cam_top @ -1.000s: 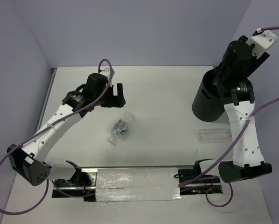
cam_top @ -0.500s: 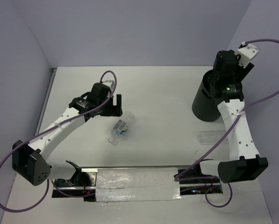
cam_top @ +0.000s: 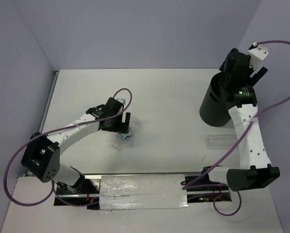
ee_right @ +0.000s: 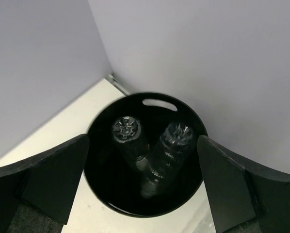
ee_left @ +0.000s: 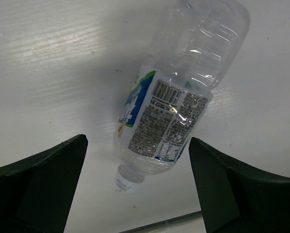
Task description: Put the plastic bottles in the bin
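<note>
Since a second ago the left arm [cam_top: 72, 132] has swung in and down, and the left gripper [ee_left: 136, 143] now hangs over the labelled bottle [ee_left: 167, 121]. Its jaws are spread wide, one finger on either side of the bottle's neck end, neither visibly touching it. That bottle lies on its side on the white table [cam_top: 174, 97], between the two arms, with its blue-and-white label turned up. The right gripper [ee_right: 144, 141] has moved down and sits above the bin [ee_right: 100, 155], jaws wide apart and empty. Inside the bin lean one clear bottle [ee_right: 129, 138] and a second clear bottle [ee_right: 170, 145], side by side. A loose clear bottle [cam_top: 221, 141] lies on the table near the bin's base, just beside the right arm [cam_top: 249, 138].
</note>
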You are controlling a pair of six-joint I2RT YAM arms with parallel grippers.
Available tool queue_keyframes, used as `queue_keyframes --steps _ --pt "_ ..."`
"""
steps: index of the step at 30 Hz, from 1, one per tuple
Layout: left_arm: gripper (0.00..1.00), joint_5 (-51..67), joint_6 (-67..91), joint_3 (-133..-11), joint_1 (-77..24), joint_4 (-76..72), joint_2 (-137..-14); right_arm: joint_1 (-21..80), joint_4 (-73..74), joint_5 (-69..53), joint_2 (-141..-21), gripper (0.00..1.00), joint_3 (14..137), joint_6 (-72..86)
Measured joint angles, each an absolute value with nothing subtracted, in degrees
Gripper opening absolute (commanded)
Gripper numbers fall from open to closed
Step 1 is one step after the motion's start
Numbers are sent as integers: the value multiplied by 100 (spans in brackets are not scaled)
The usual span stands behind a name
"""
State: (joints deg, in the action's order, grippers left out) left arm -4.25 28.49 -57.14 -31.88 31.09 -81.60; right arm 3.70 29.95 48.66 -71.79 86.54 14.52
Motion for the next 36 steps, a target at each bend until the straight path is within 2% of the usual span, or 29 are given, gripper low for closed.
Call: queue_keyframes --steps 7,12,16,21,27,31,36 --pt "99 -419 2718 -5736 -3898 2978 -8735 370 3345 4482 -6788 100 9347 1610" --pt "98 -572 2724 -5806 -4042 2934 -9185 370 3568 4191 -6436 100 9494 1706" --pt "80 -749 2731 -5979 -4060 2963 -9369 370 3621 3806 -6176 100 9306 1787" --pt "73 -875 2711 -6359 -4069 3011 -9358 370 3854 2969 -6062 100 9019 2084" --pt "62 -242 2692 -6696 -4058 2943 -8484 703 3885 1127 -6034 100 8399 2576" --pt "61 395 2703 -7264 -4032 2672 -7854 1356 3951 276 -6486 100 8659 2805" --pt "61 943 2742 -7614 -4025 2272 -7706 1844 4091 -545 -7085 100 9013 3098"
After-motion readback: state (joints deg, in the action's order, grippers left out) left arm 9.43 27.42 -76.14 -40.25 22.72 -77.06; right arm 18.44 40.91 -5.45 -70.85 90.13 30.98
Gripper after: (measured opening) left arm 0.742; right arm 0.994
